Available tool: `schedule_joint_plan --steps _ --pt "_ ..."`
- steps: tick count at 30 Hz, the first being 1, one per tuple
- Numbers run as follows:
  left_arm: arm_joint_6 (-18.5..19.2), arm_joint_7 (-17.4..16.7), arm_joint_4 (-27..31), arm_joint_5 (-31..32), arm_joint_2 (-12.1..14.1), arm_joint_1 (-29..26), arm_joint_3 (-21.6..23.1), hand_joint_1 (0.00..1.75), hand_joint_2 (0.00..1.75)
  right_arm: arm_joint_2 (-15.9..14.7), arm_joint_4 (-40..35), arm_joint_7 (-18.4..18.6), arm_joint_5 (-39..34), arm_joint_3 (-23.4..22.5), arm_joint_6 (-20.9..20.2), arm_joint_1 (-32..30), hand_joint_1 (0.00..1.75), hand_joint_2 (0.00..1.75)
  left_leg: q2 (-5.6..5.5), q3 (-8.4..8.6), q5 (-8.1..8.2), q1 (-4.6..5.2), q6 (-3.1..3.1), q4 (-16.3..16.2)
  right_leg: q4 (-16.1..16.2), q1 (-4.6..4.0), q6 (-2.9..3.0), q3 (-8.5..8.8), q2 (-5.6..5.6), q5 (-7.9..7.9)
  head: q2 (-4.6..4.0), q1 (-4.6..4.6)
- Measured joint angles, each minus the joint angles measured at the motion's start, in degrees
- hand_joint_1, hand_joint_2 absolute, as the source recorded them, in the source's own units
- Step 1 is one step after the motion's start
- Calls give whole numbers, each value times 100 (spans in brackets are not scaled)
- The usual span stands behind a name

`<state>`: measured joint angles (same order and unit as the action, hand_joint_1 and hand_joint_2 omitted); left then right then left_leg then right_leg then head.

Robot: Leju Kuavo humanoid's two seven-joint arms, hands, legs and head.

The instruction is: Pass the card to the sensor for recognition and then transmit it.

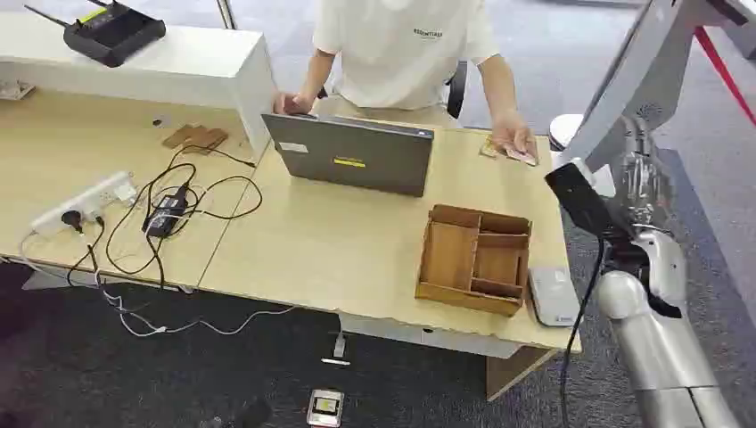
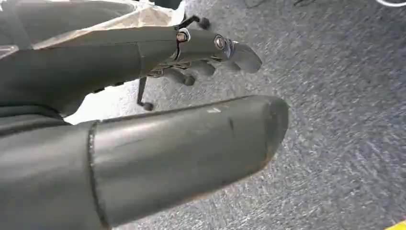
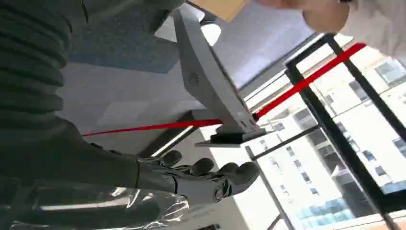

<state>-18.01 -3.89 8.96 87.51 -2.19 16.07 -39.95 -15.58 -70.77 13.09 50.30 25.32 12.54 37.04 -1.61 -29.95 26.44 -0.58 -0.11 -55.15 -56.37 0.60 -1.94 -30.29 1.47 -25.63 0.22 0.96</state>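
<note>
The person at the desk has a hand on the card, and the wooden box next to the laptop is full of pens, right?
Not quite. The wooden box is empty: the head view shows bare compartments with no pens. The rest holds: the person's hand rests on the card at the far edge of the desk, and the box sits beside the laptop.

desk (image 1: 357, 250) pale wood | tray (image 1: 474, 259) brown | laptop (image 1: 352, 153) grey | card (image 1: 517, 154) perhaps pinkish, blurred

right hand (image 3: 191, 179) raised, fingers (image 3: 239, 173) apart; left hand (image 2: 201, 52) hangs empty.
</note>
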Motion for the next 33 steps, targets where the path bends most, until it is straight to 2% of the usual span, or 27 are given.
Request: schedule_joint_plan --steps 6,12,25,26,27,28,29,30,33 --pt "26 -20 85 -63 -13 33 231 0 0 126 799 20 238 774 -452 545 0 175 1 -9 0 0 0 0 0 0 0 -11 0 -1 0 0" --pt "22 -63 151 -255 -22 17 478 0 0 279 1743 -4 253 1452 -546 948 0 175 1 -18 0 0 0 -1 0 0 0 -21 0 0 -2 2" --pt "-42 -70 243 -818 4 -122 887 0 0 450 2583 13 59 1916 -329 1210 0 175 2 -26 0 0 0 -3 1 0 0 -32 0 0 0 0" --pt "-44 -83 247 -844 4 -128 920 0 0 450 2609 33 41 1929 -297 1226 5 175 2 -26 0 0 0 -3 1 0 0 -32 0 0 0 2" --pt "-44 -94 258 -889 7 -135 957 0 0 450 2638 44 30 1942 -281 1244 33 175 3 -26 0 0 0 -3 1 0 0 -32 0 0 0 0" --pt "-46 -103 262 -920 7 -142 997 0 0 450 2655 55 26 1953 -271 1257 120 175 3 -26 0 0 0 -3 1 0 0 -32 1 0 0 2" --pt "-44 -116 275 -946 7 -152 1034 0 0 450 2677 57 24 1964 -264 1262 168 175 4 -26 0 0 0 -3 2 0 0 -32 1 0 0 0" --pt "-46 -129 284 -994 7 -163 1073 0 0 448 2696 63 19 1975 -246 1263 175 175 4 -25 0 0 0 -3 2 0 0 -32 1 0 0 2" --pt "-46 -155 306 -1115 9 -192 1176 0 0 448 2730 103 -11 2015 -131 1263 175 175 4 -25 0 0 0 -4 2 1 0 -32 1 0 0 2"
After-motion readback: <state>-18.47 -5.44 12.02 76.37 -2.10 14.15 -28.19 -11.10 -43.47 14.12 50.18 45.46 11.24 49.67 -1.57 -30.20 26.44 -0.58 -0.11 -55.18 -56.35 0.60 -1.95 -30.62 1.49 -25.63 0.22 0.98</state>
